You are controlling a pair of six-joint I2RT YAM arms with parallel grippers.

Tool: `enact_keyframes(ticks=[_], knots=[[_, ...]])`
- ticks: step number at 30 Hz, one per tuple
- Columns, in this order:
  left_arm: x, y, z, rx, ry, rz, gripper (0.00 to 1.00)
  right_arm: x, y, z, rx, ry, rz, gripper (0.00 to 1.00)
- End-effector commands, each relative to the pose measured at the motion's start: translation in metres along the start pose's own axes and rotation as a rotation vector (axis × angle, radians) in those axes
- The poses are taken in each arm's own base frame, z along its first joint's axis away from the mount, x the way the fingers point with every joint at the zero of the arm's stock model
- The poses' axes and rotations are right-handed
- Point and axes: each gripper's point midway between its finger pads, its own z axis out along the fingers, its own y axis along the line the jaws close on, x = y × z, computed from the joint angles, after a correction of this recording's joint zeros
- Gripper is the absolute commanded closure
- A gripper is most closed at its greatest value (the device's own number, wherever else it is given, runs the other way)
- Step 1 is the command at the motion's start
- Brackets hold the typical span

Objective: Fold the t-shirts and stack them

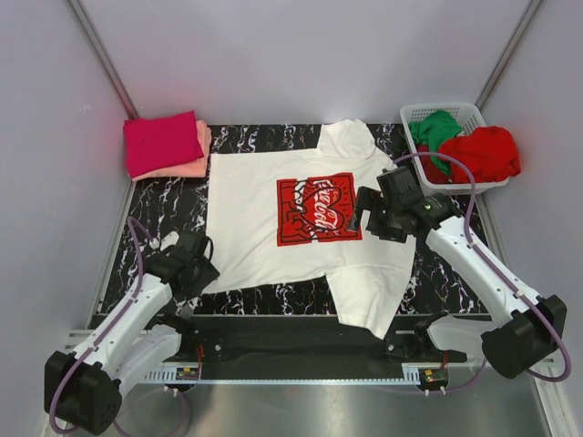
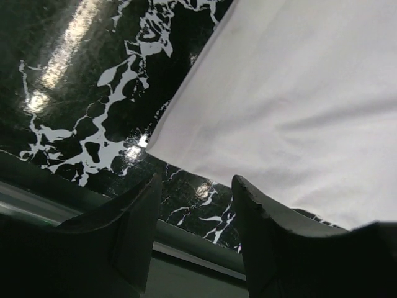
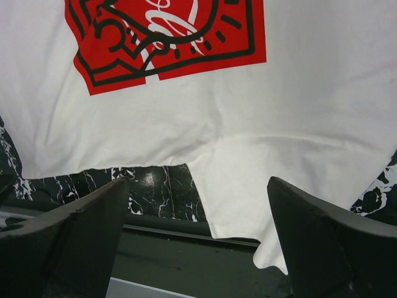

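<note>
White t-shirt (image 1: 246,196) flat on marbled table (image 1: 164,198), left tool (image 2: 195,186) released near its corner, right tool (image 3: 197,184) released above it

Matt cloth white t-shirt (image 1: 246,209); glossy marbled table (image 1: 168,196).

Top view high behind rig, looking down on whole table (image 1: 164,196), left wrist low, close at white t-shirt (image 2: 298,93) corner, right wrist close over red print (image 3: 167,37), both patches shared with top view.

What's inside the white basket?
A green tee and a red tee fill the basket. Anything underneath them is covered, so I can't tell.
</note>
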Motion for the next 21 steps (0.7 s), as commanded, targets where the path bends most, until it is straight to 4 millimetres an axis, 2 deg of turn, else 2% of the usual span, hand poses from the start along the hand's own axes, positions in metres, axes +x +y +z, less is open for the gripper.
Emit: enact_keyframes(ticks=[1,8,12,16,21], knots=[[-0.009,0.014,0.002,-0.084,-0.085,-0.068,0.46,0.001,0.002,-0.021,-0.029,-0.035,0.023,0.00],[0.008,0.027,0.024,-0.121,-0.062,-0.080,0.43,0.014,-0.011,-0.021,0.020,-0.006,0.039,0.00],[0.002,0.020,0.029,-0.097,-0.088,-0.072,0.44,0.021,-0.017,-0.019,0.030,0.004,0.044,0.00],[-0.007,0.014,0.031,-0.086,-0.128,-0.068,0.48,0.031,-0.022,-0.015,0.032,0.029,0.051,0.00],[-0.013,0.007,0.031,-0.050,-0.158,-0.070,0.51,0.033,-0.026,-0.015,0.043,0.025,0.047,0.00]])
